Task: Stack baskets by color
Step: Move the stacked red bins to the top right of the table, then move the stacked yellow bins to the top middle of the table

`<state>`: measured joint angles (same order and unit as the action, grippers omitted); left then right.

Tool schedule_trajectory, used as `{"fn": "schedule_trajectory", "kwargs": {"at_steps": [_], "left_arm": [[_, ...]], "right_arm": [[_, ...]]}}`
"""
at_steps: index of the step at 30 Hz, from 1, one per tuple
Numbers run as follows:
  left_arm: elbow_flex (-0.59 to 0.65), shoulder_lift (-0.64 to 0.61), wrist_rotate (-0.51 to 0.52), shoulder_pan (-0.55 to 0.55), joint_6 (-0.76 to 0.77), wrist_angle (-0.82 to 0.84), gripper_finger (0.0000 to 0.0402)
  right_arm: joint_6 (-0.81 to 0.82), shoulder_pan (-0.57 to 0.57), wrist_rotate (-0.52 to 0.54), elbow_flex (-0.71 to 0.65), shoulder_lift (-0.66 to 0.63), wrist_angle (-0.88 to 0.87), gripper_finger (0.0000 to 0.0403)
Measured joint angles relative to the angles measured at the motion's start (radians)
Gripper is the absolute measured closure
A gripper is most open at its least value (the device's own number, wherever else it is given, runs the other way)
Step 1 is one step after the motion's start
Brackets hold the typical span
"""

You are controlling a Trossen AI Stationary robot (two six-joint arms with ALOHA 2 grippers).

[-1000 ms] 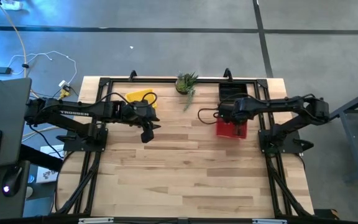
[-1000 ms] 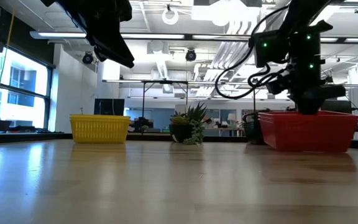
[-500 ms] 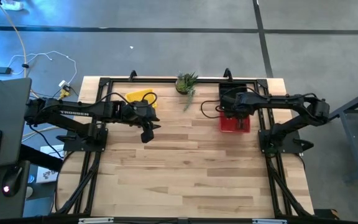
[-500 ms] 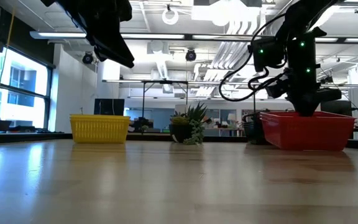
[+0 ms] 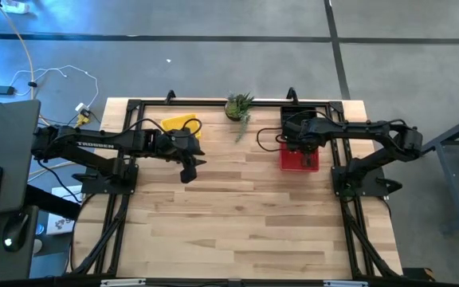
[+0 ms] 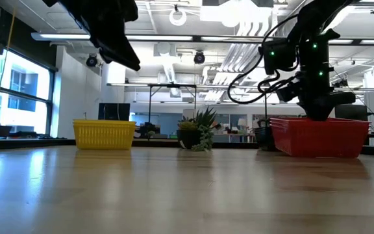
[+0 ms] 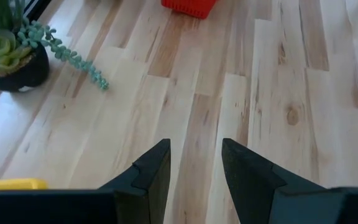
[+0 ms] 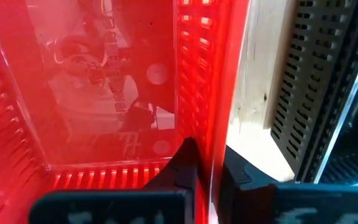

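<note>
A red basket (image 5: 300, 159) sits on the table at the right, with my right gripper (image 5: 301, 143) shut on its far wall. Just beyond it, at the far right edge, is a black basket (image 5: 303, 114). A yellow basket (image 5: 180, 124) rests on its bottom at the far left. My left gripper (image 5: 188, 169) hangs open above bare wood near the yellow basket, with nothing between its fingers (image 7: 151, 171). In the low view the red basket (image 6: 320, 138) stands level under my right gripper (image 6: 318, 112). My right gripper pinches the red basket's far wall (image 8: 215, 118) at its rim, one finger (image 8: 182, 163) inside the basket and the other outside. The fingers come from above, pointing steeply down. The basket stays level, and its bottom appears to rest on the table.
A small potted green plant (image 5: 239, 106) stands at the far edge between the yellow and black baskets, a strand trailing onto the wood. The black basket (image 8: 316, 93) lies close beside the held red wall. Open wood fills the table's middle and near half.
My right gripper has moved toward the table's far edge and rolled a little, taking the red basket with it. The basket has shifted nearer the black basket and turned slightly, and for the last half second it has stayed put.
</note>
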<state>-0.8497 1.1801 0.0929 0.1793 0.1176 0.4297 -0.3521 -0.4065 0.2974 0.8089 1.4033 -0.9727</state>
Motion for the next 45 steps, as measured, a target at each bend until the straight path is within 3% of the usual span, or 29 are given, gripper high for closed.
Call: {"fn": "schedule_trajectory", "kwargs": {"at_steps": [9,15,22,30,45], "left_arm": [[0.0,0.0,0.003,0.021,-0.051,0.006,0.0271],[0.0,0.0,0.076,0.06,-0.051,0.071,0.0266],[0.0,0.0,0.098,0.113,-0.112,0.101,0.0246],[0.0,0.0,0.122,0.192,-0.183,0.131,0.0226],[0.0,0.11,0.135,0.338,-0.236,0.283,0.0225]], "right_arm": [[0.033,0.0,0.036,-0.003,0.002,0.007,0.0329],[0.042,0.0,0.043,-0.003,0.002,0.007,0.0297],[0.135,0.001,0.065,0.037,0.001,-0.036,0.0294],[0.245,0.013,0.013,0.112,-0.016,-0.123,0.0293],[0.429,0.202,0.0,0.224,-0.067,-0.119,0.0293]]}}
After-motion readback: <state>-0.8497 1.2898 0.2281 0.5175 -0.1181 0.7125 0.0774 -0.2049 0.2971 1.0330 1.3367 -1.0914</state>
